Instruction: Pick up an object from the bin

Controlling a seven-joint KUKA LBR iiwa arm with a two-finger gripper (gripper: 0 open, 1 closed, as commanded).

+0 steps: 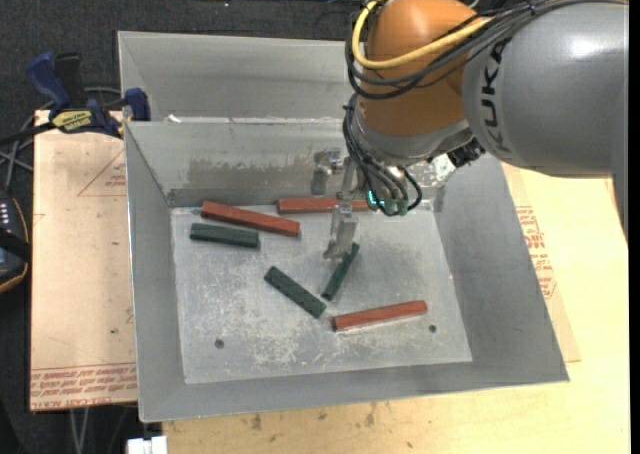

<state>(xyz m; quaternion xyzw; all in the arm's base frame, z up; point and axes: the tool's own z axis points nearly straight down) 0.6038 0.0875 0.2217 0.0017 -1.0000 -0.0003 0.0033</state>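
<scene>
Gripper [341, 247]: centre of frame, low in the bin [160, 272], tip at the upper end of the short green bar [338, 280].
Grip: cannot tell whether clenched or released.
Short green bar: tilted, mid-floor, lower end just beside the long green bar [294, 292].
Lower right: front red bar [380, 316].
Behind gripper: back red bar [308, 206].
Upper left: left red bar [250, 219] beside left green bar [224, 234].

The gripper [341, 245] is seen lowered over the middle of the grey bin [152, 242], just above the upper end of a tilted dark green bar [338, 280]. Another green bar [295, 292] and a red bar [380, 316] are seen close by.
</scene>
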